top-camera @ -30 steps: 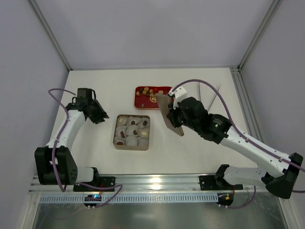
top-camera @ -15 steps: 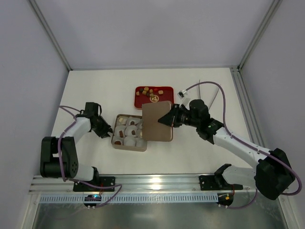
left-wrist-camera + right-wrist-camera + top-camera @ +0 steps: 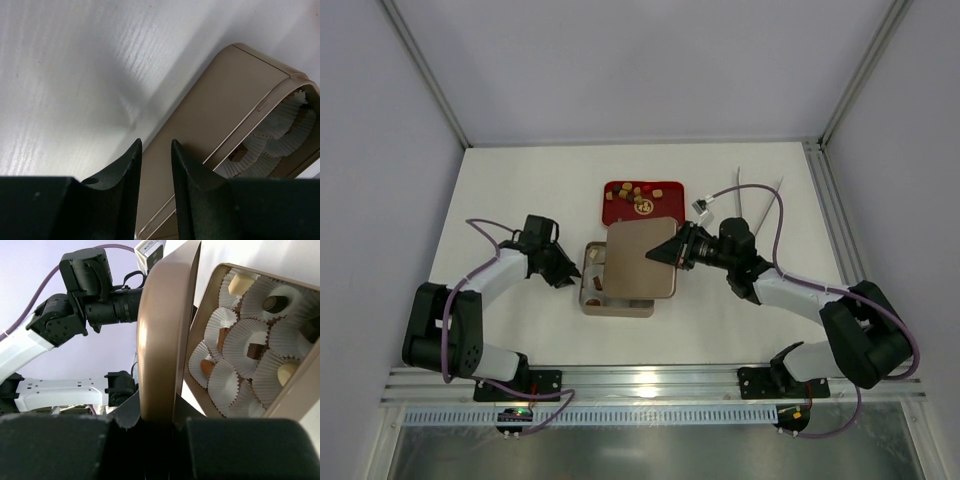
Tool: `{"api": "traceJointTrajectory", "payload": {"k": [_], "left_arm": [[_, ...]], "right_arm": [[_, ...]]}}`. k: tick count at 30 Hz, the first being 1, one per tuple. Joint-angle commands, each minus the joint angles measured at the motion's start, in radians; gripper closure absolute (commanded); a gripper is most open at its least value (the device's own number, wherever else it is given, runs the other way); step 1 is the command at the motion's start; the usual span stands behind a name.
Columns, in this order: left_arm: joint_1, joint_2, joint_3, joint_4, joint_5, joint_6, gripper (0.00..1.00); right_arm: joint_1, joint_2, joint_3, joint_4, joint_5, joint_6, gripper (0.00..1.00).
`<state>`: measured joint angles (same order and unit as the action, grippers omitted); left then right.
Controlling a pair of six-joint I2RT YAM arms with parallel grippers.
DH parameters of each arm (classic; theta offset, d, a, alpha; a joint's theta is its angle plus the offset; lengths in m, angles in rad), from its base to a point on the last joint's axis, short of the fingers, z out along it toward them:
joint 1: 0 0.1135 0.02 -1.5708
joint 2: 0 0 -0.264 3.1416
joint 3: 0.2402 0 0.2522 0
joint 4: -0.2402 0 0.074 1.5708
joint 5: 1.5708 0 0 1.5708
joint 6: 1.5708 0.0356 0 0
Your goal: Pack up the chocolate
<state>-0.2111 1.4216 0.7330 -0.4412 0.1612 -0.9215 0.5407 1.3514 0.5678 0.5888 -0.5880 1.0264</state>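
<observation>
The tan tin [image 3: 617,306] sits mid-table with chocolate [image 3: 256,350] in white paper cups [image 3: 235,342]: dark, brown and cream pieces. My right gripper [image 3: 672,252] is shut on the edge of the tan lid [image 3: 640,258], which is tilted over most of the tin. In the right wrist view the lid [image 3: 167,315] stands edge-on between my right gripper [image 3: 157,415] fingers, beside the tin's rim [image 3: 295,390]. More chocolate [image 3: 638,192] lies on a red tray [image 3: 616,212]. My left gripper [image 3: 570,272] is at the tin's left wall [image 3: 235,95]; this left gripper [image 3: 155,142] is narrowly open and holds nothing.
The red tray lies just behind the tin. Two thin sticks [image 3: 760,205] lie at the back right of the white table [image 3: 520,190]. Metal frame posts run along both sides, and the arm bases stand on the rail at the near edge.
My right arm has swung the lid left and down over the tin. My left gripper has moved right to the tin's left wall. The tin has shifted slightly right.
</observation>
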Motion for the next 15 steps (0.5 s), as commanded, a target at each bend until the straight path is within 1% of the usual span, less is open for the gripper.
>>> {"api": "traceJointTrajectory", "payload": {"k": [1, 3, 10, 15], "left_arm": [[-0.022, -0.039, -0.015, 0.065, 0.011, -0.08, 0.7], [-0.043, -0.049, -0.017, 0.073, 0.012, -0.099, 0.7], [-0.079, -0.066, -0.024, 0.101, 0.04, -0.131, 0.68], [-0.099, -0.072, -0.024, 0.108, 0.044, -0.143, 0.68]], "right_arm": [[-0.011, 0.029, -0.017, 0.206, -0.044, 0.07, 0.96], [-0.015, 0.055, -0.031, 0.261, -0.052, 0.096, 0.96], [-0.016, 0.109, -0.057, 0.341, -0.056, 0.13, 0.96], [-0.016, 0.155, -0.062, 0.39, -0.065, 0.156, 0.96]]}}
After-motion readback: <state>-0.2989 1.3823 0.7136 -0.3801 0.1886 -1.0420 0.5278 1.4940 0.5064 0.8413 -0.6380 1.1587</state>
